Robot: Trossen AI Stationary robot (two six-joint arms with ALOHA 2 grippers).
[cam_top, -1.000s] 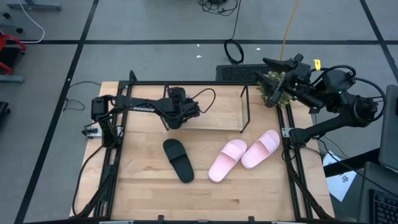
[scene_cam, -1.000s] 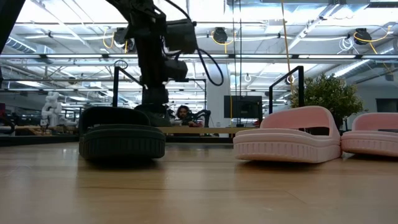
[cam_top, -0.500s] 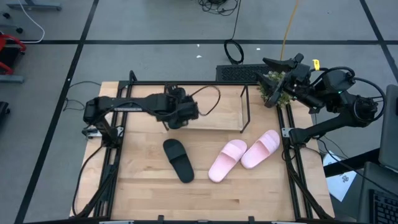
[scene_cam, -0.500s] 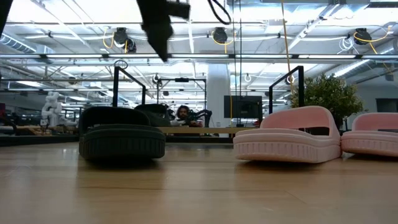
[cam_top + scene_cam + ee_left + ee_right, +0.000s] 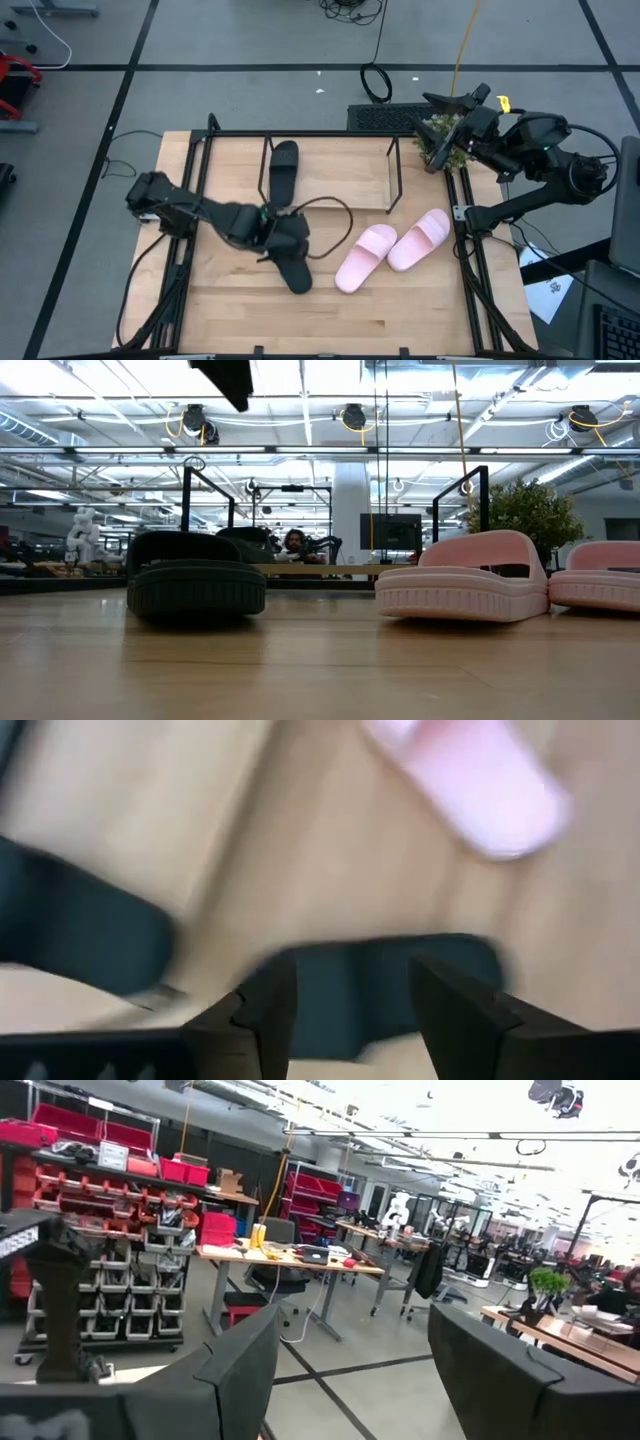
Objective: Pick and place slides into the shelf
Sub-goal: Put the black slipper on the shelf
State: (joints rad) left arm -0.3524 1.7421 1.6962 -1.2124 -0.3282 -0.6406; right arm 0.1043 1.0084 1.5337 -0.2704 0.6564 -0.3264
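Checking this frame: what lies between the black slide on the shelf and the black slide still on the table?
In the high view, the left hand and its cable lie between the shelved black slide and the black slide on the table, with bare board otherwise.

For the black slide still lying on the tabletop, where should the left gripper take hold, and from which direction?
Best judged: grip the wide strap of the black slide, coming straight down from above. It lies flat, sole down, and the strap arches above the footbed, giving the fingers a raised band to close across. The left gripper is open and already right above it. The sole's edges sit flush on the table, so they offer less purchase.
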